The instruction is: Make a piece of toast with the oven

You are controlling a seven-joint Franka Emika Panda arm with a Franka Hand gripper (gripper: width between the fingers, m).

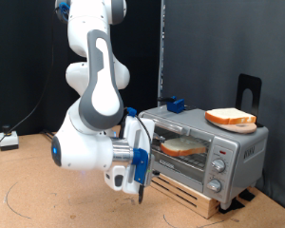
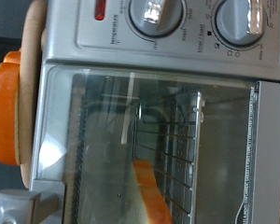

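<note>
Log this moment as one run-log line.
pincer: low in front of oven, holding nothing visible | oven door: shut | piece of toast: inside on rack | second slice: on oven top

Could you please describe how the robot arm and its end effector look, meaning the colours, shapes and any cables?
The arm is glossy white, built of rounded, bulbous segments with grey joint sections and a blue ring at one joint. The end effector is white with blue parts, and its fingers look dark. A black cable shows on the arm at the wrist. The wrist view does not show the end effector.
</note>
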